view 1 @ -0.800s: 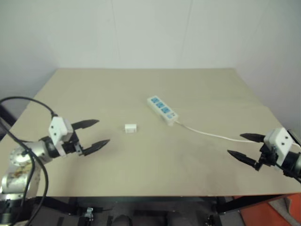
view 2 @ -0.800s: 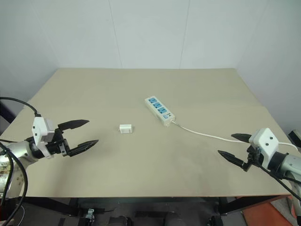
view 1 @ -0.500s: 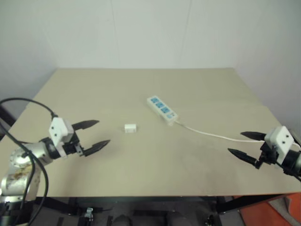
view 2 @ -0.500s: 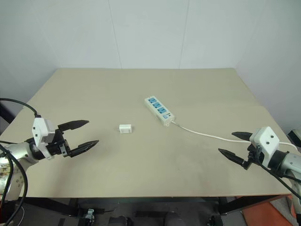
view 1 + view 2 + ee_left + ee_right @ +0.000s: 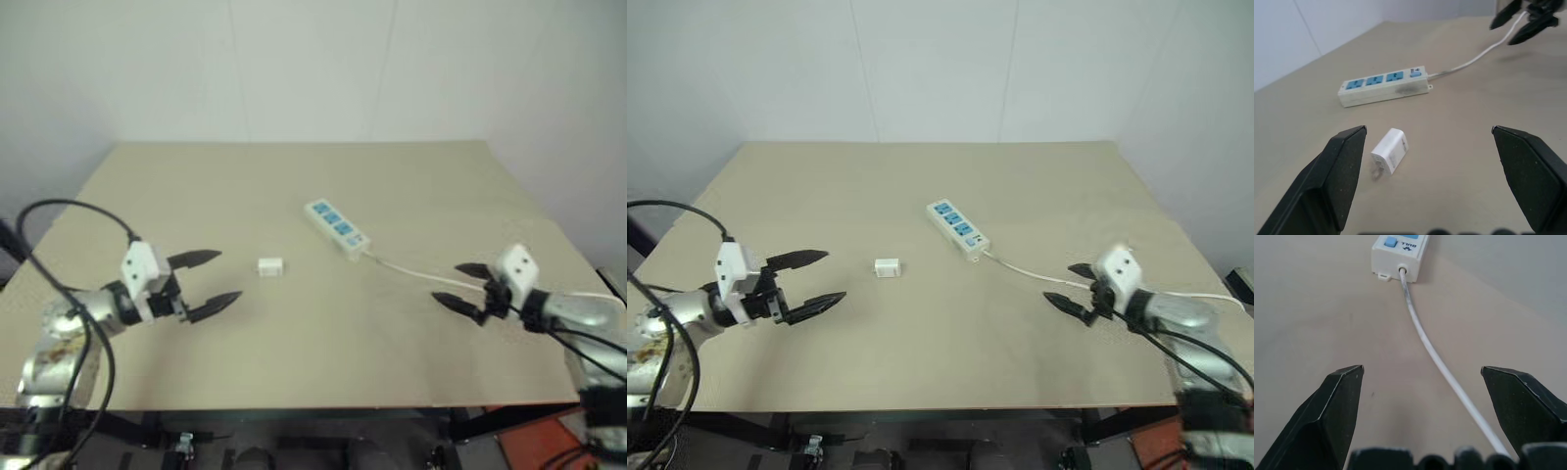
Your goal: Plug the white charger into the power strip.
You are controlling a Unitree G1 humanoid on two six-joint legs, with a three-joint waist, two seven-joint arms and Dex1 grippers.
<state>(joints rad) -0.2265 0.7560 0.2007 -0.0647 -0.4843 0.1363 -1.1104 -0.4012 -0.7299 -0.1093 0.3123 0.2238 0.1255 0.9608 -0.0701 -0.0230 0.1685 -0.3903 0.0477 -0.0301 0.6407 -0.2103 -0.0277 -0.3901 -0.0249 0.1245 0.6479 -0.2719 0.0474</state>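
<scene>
Charger ahead of left gripper

The head's two eyes look down from above the near edge of the table, facing twelve o'clock toward the wall. The left wrist camera sits low, close behind the white charger; the right wrist camera hugs the cord. All share the power strip.
</scene>
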